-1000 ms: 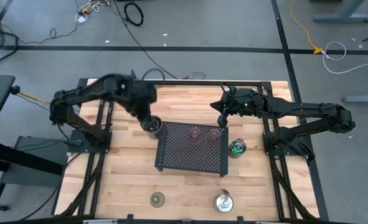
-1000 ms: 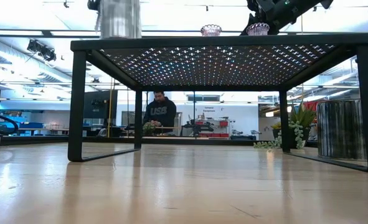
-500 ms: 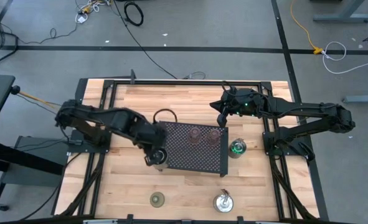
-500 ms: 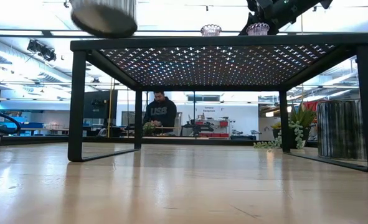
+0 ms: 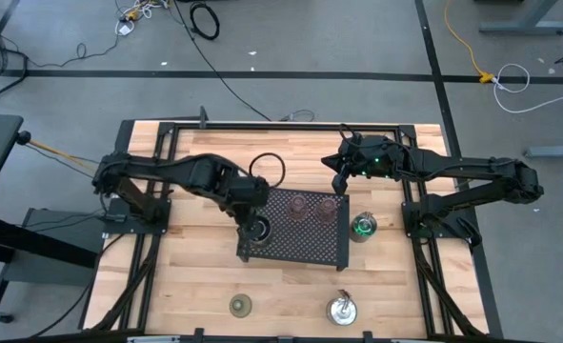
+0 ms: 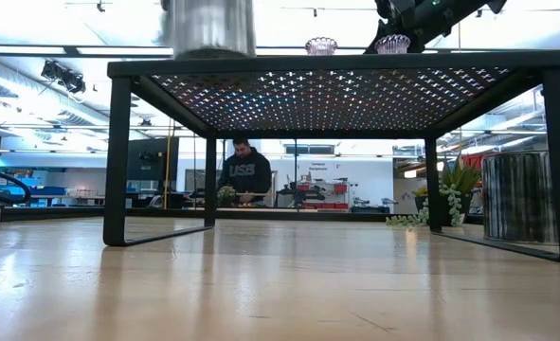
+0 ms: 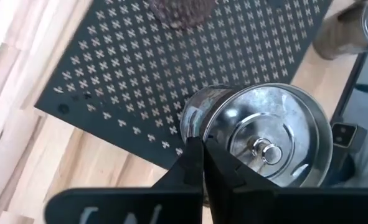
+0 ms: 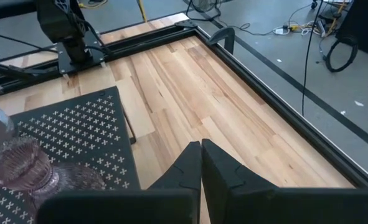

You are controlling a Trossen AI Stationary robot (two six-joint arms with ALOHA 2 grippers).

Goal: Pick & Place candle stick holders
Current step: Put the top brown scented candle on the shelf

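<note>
My left gripper (image 5: 249,225) is shut on a shiny silver holder (image 7: 264,140) over the left part of the black perforated tray (image 5: 300,246). In the low view the holder (image 6: 208,26) stands upright at about the tray's top. Two pink holders (image 5: 298,207) (image 5: 328,208) stand on their bases on the tray's far part. My right gripper (image 5: 338,181) is shut and empty beside the tray's far right corner, close to the right pink holder. Another silver holder (image 5: 362,227) stands on the table to the right of the tray. A third silver holder (image 5: 341,308) and the olive-green one (image 5: 240,305) stand near the front edge. My left gripper pinches the silver holder's side wall near its open rim (image 7: 193,121) between its two fingers. The fingers come from above and slant toward the table's near edge. The holder is upright. I cannot tell whether its base touches the tray's top.
The tray stands on four legs (image 6: 118,152) with room beneath it. A black frame (image 5: 281,127) runs round the table. A leafy plant (image 6: 460,180) shows behind the tray's right side, and a person (image 6: 242,170) is in the room beyond.
My left gripper has carried the silver holder from the tray's far left corner toward the table's near edge, then right, over the tray's left part. The holder tipped on the way and stands upright again. My right arm has kept still.
</note>
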